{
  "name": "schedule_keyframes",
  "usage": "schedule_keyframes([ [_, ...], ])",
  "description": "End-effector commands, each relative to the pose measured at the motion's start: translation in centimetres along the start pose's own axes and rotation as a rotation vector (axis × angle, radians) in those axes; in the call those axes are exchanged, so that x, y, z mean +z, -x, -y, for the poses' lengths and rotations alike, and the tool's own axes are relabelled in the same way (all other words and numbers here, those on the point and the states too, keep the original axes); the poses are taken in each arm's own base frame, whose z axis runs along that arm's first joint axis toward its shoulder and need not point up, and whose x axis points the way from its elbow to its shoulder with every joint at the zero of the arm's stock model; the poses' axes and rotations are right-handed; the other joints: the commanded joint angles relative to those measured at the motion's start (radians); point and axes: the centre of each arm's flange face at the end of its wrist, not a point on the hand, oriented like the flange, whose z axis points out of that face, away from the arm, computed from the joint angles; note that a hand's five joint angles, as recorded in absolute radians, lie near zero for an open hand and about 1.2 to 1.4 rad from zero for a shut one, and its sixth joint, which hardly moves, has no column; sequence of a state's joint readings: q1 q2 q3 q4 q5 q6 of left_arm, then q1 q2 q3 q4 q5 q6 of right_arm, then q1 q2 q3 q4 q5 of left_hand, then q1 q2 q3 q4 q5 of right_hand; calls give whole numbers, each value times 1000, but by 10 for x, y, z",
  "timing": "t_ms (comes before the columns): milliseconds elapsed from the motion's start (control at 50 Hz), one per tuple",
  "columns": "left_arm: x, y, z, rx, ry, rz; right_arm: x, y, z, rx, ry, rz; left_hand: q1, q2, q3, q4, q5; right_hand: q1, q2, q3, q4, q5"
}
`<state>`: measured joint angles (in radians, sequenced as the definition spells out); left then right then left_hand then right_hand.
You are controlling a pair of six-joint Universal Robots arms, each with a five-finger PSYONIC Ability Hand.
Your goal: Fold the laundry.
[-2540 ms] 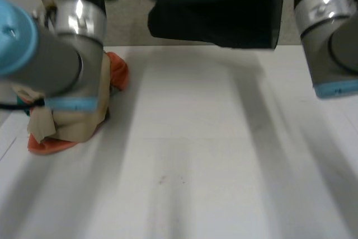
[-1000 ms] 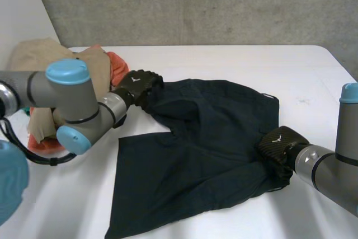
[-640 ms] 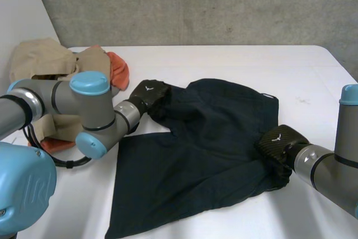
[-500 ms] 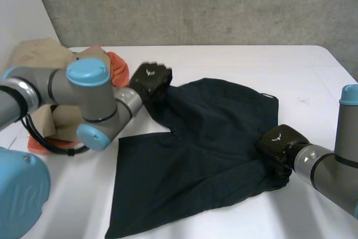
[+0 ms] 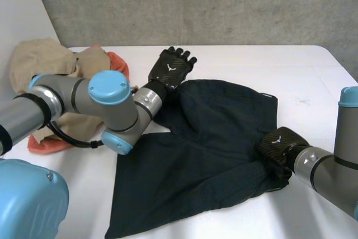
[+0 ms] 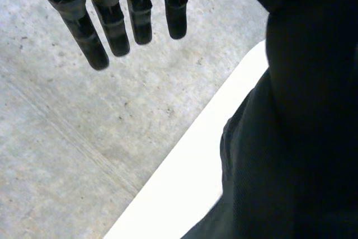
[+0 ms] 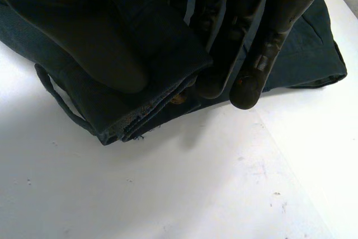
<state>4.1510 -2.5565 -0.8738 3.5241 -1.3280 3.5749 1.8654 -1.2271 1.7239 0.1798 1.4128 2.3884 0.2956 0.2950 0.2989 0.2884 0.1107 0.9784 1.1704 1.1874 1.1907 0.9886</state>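
Note:
A dark navy garment (image 5: 207,149) lies spread over the middle of the white table (image 5: 251,60). My left hand (image 5: 172,68) hovers open over the garment's far left corner, fingers straight and holding nothing. In the left wrist view its fingers (image 6: 112,20) hang free, with the dark cloth (image 6: 302,110) beside them. My right hand (image 5: 278,144) is at the garment's right edge. There its fingers (image 7: 246,43) and thumb pinch a folded hem of the garment (image 7: 140,116) just above the table.
A pile of beige and orange laundry (image 5: 56,71) sits at the table's far left, behind my left arm (image 5: 106,104). A grey concrete wall (image 5: 196,4) stands behind the table. Bare table (image 5: 313,82) lies to the right of the garment.
My left hand has let go of the garment's far left corner, opened and lifted toward the back of the table. The right hand has kept its grip and place.

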Motion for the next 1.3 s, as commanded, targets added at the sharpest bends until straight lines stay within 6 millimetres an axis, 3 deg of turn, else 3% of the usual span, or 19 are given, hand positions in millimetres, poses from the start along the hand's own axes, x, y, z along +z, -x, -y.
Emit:
schedule_keyframes([
  [20,-6,11,4,-7,23,37,0,0,0,0,0,0,-18,-17,-21,-10,-7,418,226,209,206,233],
  [100,-15,39,15,-2,52,136,0,0,0,-2,-4,-2,-6,-5,-9,1,5,418,226,209,206,233],
  [120,-22,55,12,0,85,186,0,0,0,-1,-3,-1,15,15,11,22,25,418,226,209,206,233],
  [200,-39,72,0,-6,162,241,0,0,0,0,-2,-2,94,94,90,101,104,418,226,209,206,233],
  [340,-61,79,-16,-42,268,243,1,-1,0,-1,-7,-6,414,414,410,421,424,418,226,209,206,233],
  [440,-72,74,-28,-201,364,215,1,0,1,-3,-11,-8,563,564,560,571,574,418,226,209,206,233],
  [580,-58,65,-36,-381,367,107,1,1,1,-5,-10,-4,620,620,617,627,630,418,226,209,206,233],
  [820,-32,62,-53,-374,337,98,1,1,-1,-2,-5,-3,564,564,560,571,574,418,226,209,206,233],
  [1060,-21,50,-58,-373,337,77,1,0,-1,-1,-6,-5,611,611,607,618,621,418,226,209,206,233],
  [1120,-19,48,-57,-366,326,86,1,0,-1,-1,-7,-6,701,702,698,709,712,418,226,209,206,233],
  [1200,-11,45,-50,-349,289,103,2,0,-1,-1,-6,-5,1070,1071,1067,1078,1081,418,226,209,206,233],
  [1300,-8,39,-44,-339,259,99,2,1,-1,-1,-5,-4,1101,1101,1097,1108,1111,418,226,209,206,233],
])
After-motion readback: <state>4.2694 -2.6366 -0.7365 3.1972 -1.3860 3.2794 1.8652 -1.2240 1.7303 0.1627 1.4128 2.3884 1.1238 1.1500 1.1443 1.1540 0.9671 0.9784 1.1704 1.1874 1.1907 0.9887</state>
